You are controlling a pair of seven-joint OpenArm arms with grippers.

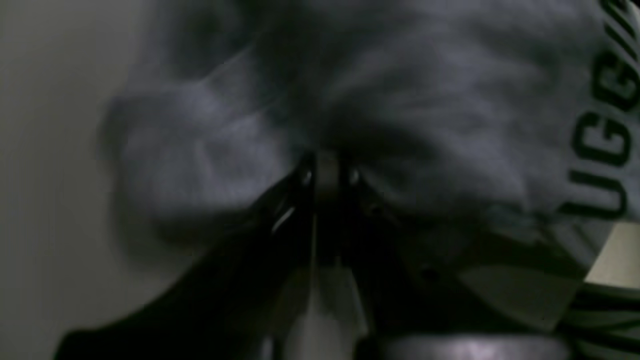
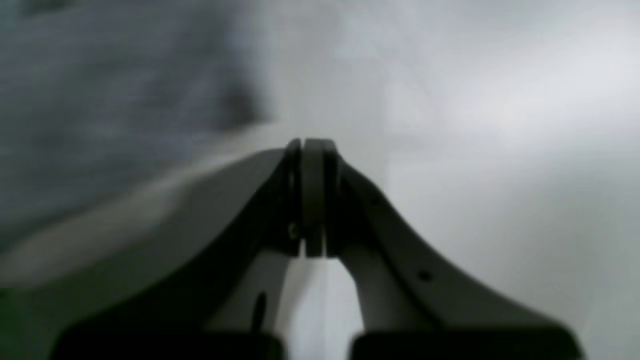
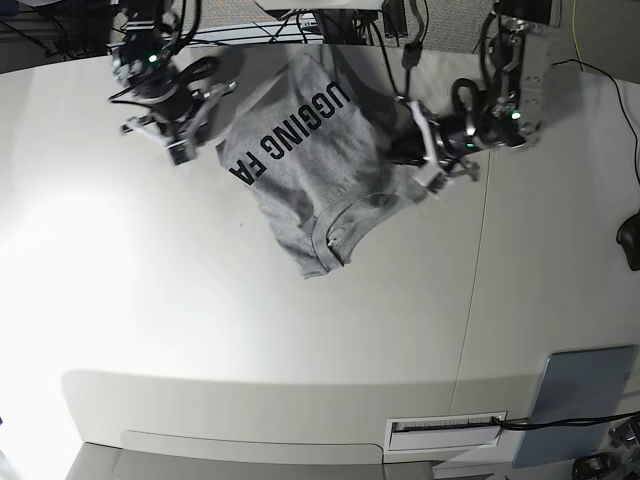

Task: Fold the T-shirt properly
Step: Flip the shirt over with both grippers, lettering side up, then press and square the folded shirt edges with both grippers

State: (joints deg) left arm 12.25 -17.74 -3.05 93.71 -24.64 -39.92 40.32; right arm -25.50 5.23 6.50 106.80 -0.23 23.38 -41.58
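Table: a big white table (image 3: 200,300) fills most of the base view. A thin seam runs down it on the right side of that view.
Room: black cables (image 3: 350,20) and dark gear sit past the far edge of the table. A flat grey pad (image 3: 585,395) lies at the near right corner, and a white label strip (image 3: 445,427) sits on the near edge.
Shirt: the grey shirt (image 3: 310,160) lies crumpled on the far middle of the table. Its black letters (image 3: 285,135) face up. The round neck hole (image 3: 335,235) points toward the near side.
Left gripper: the left gripper (image 3: 420,150) is at the shirt's edge, on the right in the base view. Its jaws are pressed together with nothing between them. In the left wrist view the cloth lies below, beyond the tips, and some black letters show at the right edge.
Right gripper: the right gripper (image 3: 183,137) is just beside the shirt's other side, on the left in the base view. Its jaws are pressed together with nothing between them. In the right wrist view the tips sit over bare table, with blurry grey cloth off to the left.
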